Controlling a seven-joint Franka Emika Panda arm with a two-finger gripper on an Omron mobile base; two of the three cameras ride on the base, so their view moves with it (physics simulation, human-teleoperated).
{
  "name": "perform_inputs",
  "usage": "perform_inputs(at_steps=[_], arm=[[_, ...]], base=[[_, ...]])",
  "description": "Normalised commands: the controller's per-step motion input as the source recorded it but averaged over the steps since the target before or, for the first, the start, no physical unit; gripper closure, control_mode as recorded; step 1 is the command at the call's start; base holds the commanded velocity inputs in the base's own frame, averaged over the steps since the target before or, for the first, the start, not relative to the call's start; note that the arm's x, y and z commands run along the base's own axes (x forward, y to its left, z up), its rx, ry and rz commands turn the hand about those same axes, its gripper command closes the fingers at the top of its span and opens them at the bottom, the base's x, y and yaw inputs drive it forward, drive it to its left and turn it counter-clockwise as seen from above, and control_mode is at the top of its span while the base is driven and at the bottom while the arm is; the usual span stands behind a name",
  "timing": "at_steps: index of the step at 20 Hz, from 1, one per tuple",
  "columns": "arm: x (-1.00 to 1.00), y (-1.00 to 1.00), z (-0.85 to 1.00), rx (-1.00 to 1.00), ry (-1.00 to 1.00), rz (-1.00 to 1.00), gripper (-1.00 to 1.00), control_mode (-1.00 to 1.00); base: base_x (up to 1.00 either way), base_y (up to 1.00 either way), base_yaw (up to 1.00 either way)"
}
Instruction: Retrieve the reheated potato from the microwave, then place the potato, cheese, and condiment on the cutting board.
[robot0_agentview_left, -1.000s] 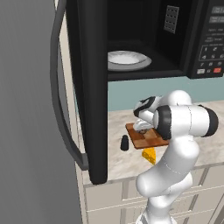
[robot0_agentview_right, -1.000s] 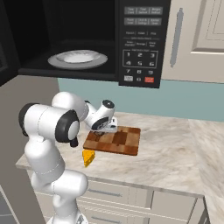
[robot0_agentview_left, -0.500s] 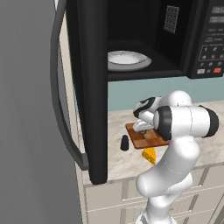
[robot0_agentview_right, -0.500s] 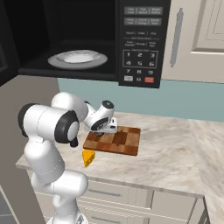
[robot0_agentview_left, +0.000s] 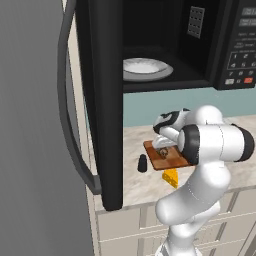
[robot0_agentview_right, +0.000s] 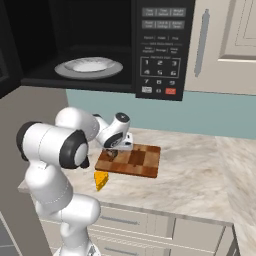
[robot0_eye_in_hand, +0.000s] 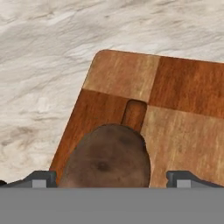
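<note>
Now the gripper (robot0_eye_in_hand: 111, 178) hangs low over the cutting board (robot0_eye_in_hand: 183, 131) with its jaws spread wide and released, one tip on each side of the potato (robot0_eye_in_hand: 107, 157), which lies on the board directly between them. Off the board's near edge, on the marble table (robot0_agentview_right: 195, 175), lies the cheese (robot0_agentview_right: 101, 180); the condiment (robot0_agentview_left: 143, 163) stands beyond the board's end. Above the jaws, the microwave (robot0_agentview_right: 160, 45) stands open.

marble counter (robot0_agentview_right: 200, 165), teal backsplash (robot0_agentview_right: 220, 117), cream cabinets (robot0_agentview_right: 230, 45)
</note>
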Motion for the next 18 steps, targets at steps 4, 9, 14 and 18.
perform_inputs(at_steps=[4, 9, 14, 18], arm=[[-0.20, 0.02, 0.09, -0.01, -0.06, -0.08, -1.00, -1.00], [-0.32, 0.00, 0.04, 0.00, 0.00, -0.11, -1.00, -1.00], [-0.33, -0.01, 0.18, 0.00, 0.00, -0.09, -1.00, -1.00], [-0.37, -0.01, 0.25, 0.00, 0.00, -0.08, -1.00, -1.00]], base=[[0.00, 0.00, 0.00], [0.00, 0.00, 0.00], [0.00, 0.00, 0.00], [0.00, 0.00, 0.00]])
